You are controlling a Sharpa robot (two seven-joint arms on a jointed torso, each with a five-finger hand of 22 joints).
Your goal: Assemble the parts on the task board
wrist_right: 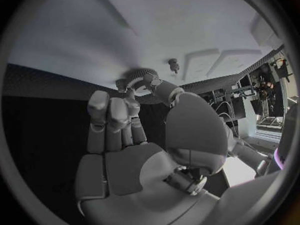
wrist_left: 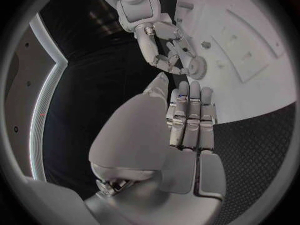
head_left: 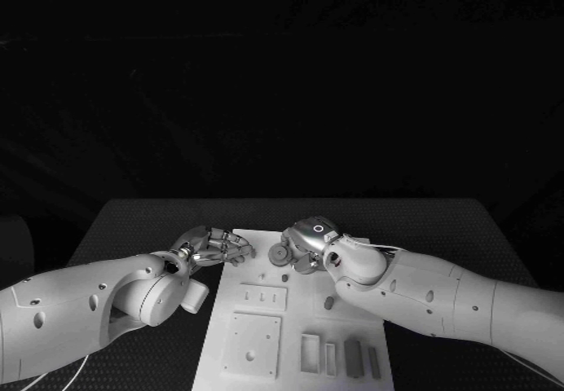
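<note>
White right hand [head_left: 308, 243] pinching a toothed gear [head_left: 279, 255] over the task board [head_left: 294, 342], left hand [head_left: 215, 247] released, fingers partly bent.

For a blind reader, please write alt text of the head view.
The right hand holds a gear at the far end of the white task board. The left hand hovers at the board's far left corner, holding nothing.

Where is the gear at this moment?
The gear is over the far end of the task board, pinched by the right hand, with the left hand beside it.
</note>
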